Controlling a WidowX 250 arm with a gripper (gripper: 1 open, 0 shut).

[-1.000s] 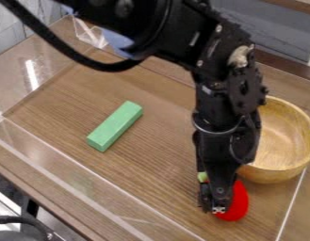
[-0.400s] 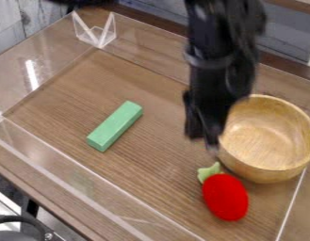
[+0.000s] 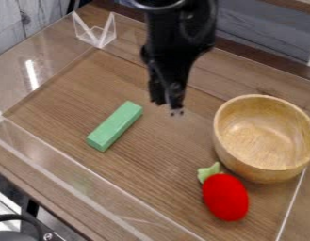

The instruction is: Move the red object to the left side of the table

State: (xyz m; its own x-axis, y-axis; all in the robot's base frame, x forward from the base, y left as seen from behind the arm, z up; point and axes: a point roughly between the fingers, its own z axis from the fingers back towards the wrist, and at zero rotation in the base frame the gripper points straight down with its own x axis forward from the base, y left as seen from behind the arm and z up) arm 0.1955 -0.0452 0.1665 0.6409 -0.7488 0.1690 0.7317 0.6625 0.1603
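Along the near edge of the table (image 3: pixel 69 165) runs a low clear acrylic wall, with bare wood-grain surface just behind it across the near left and centre. The red object (image 3: pixel 225 197) lies at the near right, close to that front wall and to the right-hand edge; it is a small, rounded, matte red toy fruit with a green leafy end pointing up and left, resting on the tabletop and held by nothing. Just behind it, touching or nearly touching at the leaf, stands a wooden bowl (image 3: pixel 263 137), upright, far larger than the fruit. Left of centre a green rectangular block (image 3: pixel 114 126) lies flat on a diagonal, with open tabletop all round it and clear space between it and the left wall. The gripper (image 3: pixel 169 100) hangs above the mid-table between block and bowl, pointing steeply down, its jaws parted, holding nothing. It is raised off the surface and stands well apart from the fruit, up and to the left of it. The far left corner carries a clear acrylic bracket (image 3: pixel 94 31) at the wall.
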